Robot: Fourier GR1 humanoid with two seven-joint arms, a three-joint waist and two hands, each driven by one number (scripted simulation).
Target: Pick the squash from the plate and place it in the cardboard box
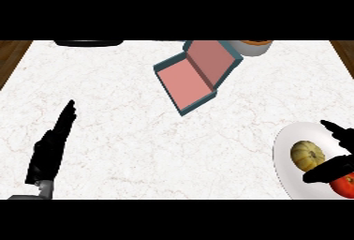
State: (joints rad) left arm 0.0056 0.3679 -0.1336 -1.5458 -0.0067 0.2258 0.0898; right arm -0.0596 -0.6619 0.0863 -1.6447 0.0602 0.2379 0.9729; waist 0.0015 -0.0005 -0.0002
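A view from above onto a white marbled counter [124, 117]. At the lower right, partly cut off by the picture's edge, lies a white plate [285, 154]. On it sits the squash [307, 155], a small, rounded, pale yellow-green fruit with ribbed sides and a darker dimple at its centre.

The robot's right hand [339, 164] is black and reaches in over the plate from the right edge. Its fingers are spread apart: one set points up and to the left above the squash, and the thumb [319, 174] stretches out just below and to the right of the squash. The squash sits in the gap between them, and the hand has not closed around it. Directly beneath this hand, at the plate's lower right, is a red round fruit [343, 184], partly hidden by the thumb.

Well away from the right hand, up and to its left, lies the cardboard box [197, 75]. It is open, teal on the outside, pink inside, and turned at an angle.

The left hand [50, 150] rests at the lower left, fingers straight and together, pointing up.
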